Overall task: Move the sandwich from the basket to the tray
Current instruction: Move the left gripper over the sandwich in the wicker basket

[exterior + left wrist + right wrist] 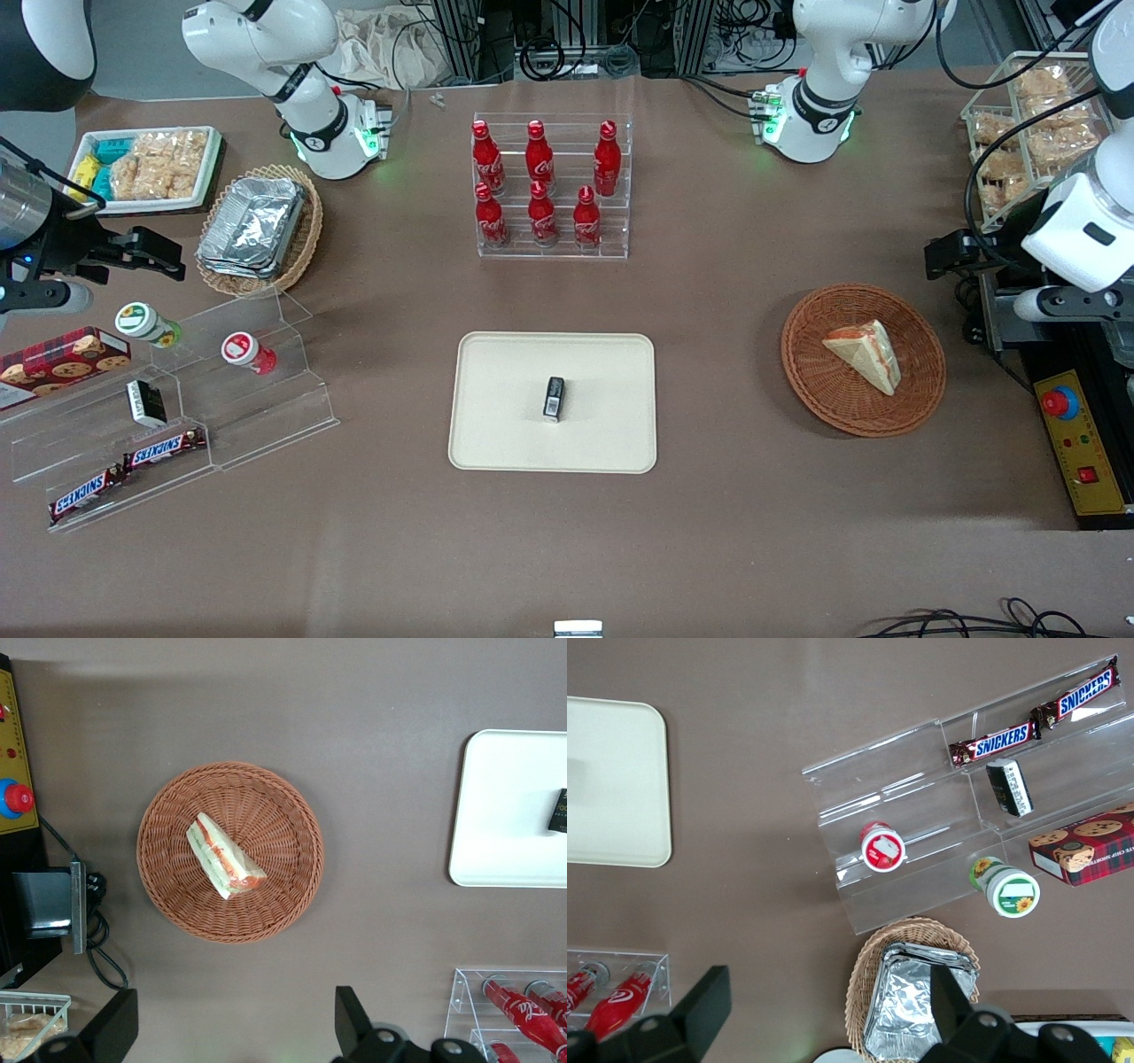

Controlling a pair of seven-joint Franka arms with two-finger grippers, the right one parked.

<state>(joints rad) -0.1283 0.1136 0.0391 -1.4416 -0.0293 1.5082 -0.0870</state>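
Above basket [230, 852], spread-jaws gripper [232, 1028]

three cameras, all aimed down at one brown table [726, 549]

the front view looks from high up over the whole table; the left wrist view hangs above the basket [230, 851], sharing it and the tray [509, 806] with the front; the right wrist view covers the parked arm's end.

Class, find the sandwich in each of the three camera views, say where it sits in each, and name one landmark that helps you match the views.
Front view: the sandwich lies in the reddish-brown basket, toward the working arm's end of the table.
Left wrist view: the sandwich lies in the same basket; the open gripper hangs above the table beside the basket.
Right wrist view: not in it.
Shared landmark: the cream tray.
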